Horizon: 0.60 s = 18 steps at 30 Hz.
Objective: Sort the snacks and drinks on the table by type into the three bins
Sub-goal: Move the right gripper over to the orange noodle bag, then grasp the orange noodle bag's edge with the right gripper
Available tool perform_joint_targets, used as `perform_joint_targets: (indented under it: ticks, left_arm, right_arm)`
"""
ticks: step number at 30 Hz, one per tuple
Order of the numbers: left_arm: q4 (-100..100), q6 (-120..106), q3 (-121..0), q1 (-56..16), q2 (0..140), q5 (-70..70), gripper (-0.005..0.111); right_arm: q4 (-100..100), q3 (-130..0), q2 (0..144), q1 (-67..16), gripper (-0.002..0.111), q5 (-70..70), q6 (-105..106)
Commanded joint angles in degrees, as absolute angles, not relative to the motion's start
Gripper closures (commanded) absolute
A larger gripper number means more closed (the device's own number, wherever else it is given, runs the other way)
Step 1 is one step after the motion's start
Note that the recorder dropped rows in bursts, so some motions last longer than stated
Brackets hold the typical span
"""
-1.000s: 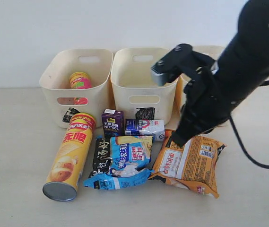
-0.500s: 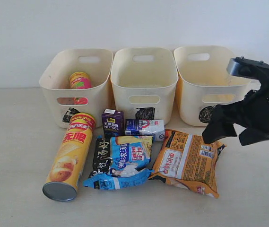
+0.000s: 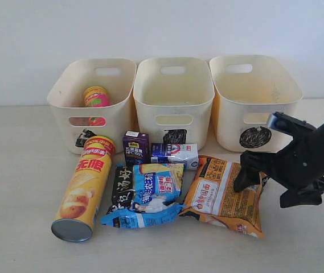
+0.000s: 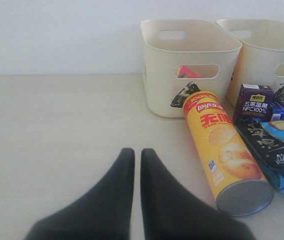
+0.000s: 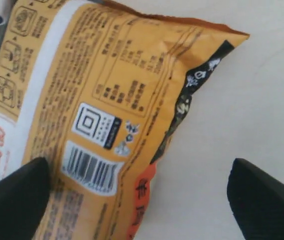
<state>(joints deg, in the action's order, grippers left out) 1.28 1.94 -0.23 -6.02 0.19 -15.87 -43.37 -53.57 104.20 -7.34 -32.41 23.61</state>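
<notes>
The orange bag (image 3: 224,196) lies flat on the table (image 3: 13,170), just in front of the circle-marked bin (image 3: 253,85). The right pincer (image 5: 137,180) is held low and spread wide astride the bag's sealed edge, one finger over the barcode and the other over bare table beside the bag. A sound grasp is judged to need the crimped edge gathered squarely between both fingers before closing, so the film is pinched, not pushed. The left pincer (image 4: 136,155), nearly closed on nothing, is kept well apart from the bag.
</notes>
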Motion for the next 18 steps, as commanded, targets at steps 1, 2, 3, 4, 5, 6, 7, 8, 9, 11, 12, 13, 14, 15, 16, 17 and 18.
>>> perform_joint_targets:
  ticks: [1, 2, 3, 4, 5, 6, 7, 8, 9, 11, 12, 13, 14, 15, 16, 17, 18]
  left_arm:
    - [0.8, 1.8, 0.0, -5.8, 0.0, -15.5, 0.103]
    - [0.8, 1.8, 0.0, -5.8, 0.0, -15.5, 0.103]
    - [0.8, 1.8, 0.0, -5.8, 0.0, -15.5, 0.103]
    - [0.8, 1.8, 0.0, -5.8, 0.0, -15.5, 0.103]
    - [0.8, 1.8, 0.0, -5.8, 0.0, -15.5, 0.103]
    - [0.8, 1.8, 0.0, -5.8, 0.0, -15.5, 0.103]
    - [0.8, 1.8, 0.0, -5.8, 0.0, -15.5, 0.103]
    - [0.8, 1.8, 0.0, -5.8, 0.0, -15.5, 0.103]
    - [0.8, 1.8, 0.0, -5.8, 0.0, -15.5, 0.103]
    - [0.8, 1.8, 0.0, -5.8, 0.0, -15.5, 0.103]
    - [0.8, 1.8, 0.0, -5.8, 0.0, -15.5, 0.103]
    - [0.8, 1.8, 0.0, -5.8, 0.0, -15.5, 0.103]
    - [0.8, 1.8, 0.0, -5.8, 0.0, -15.5, 0.103]
    - [0.8, 1.8, 0.0, -5.8, 0.0, -15.5, 0.103]
    - [0.8, 1.8, 0.0, -5.8, 0.0, -15.5, 0.103]
    - [0.8, 1.8, 0.0, -5.8, 0.0, -15.5, 0.103]
    - [0.8, 1.8, 0.0, -5.8, 0.0, -15.5, 0.103]
  right_arm:
    - [-49.8, -54.0, 107.0, -6.8, 0.022, -32.4, 29.6]
    - [-51.8, -54.4, 107.8, -6.8, 0.022, -33.1, 31.5]
    - [-54.1, -54.8, 108.5, -6.8, 0.022, -34.0, 33.8]
    - [-56.3, -55.0, 109.2, -6.8, 0.022, -34.2, 35.6]
    - [-58.4, -55.0, 109.8, -6.8, 0.022, -34.1, 37.1]
    - [-59.8, -55.0, 110.3, -6.8, 0.022, -33.9, 38.2]
    - [-61.3, -55.0, 110.9, -6.8, 0.022, -33.9, 39.5]
    - [-62.8, -55.0, 111.7, -6.8, 0.022, -33.9, 40.8]
    - [-64.2, -55.0, 112.2, -6.8, 0.022, -34.1, 42.0]
    - [-66.6, -55.0, 113.6, -6.8, 0.022, -35.1, 45.2]
    - [-67.4, -55.0, 114.1, -6.8, 0.023, -35.4, 46.1]
    - [-67.5, -55.0, 114.7, -6.8, 0.026, -35.4, 46.9]
    - [-67.5, -55.0, 115.2, -6.8, 0.030, -35.3, 47.3]
    - [-67.5, -55.0, 115.5, -6.8, 0.036, -35.3, 47.6]
    - [-67.2, -55.0, 116.0, -6.8, 0.044, -35.3, 47.6]
    - [-66.7, -55.0, 116.4, -6.8, 0.054, -35.3, 48.0]
    - [-66.5, -55.0, 116.5, -6.8, 0.063, -35.5, 48.8]
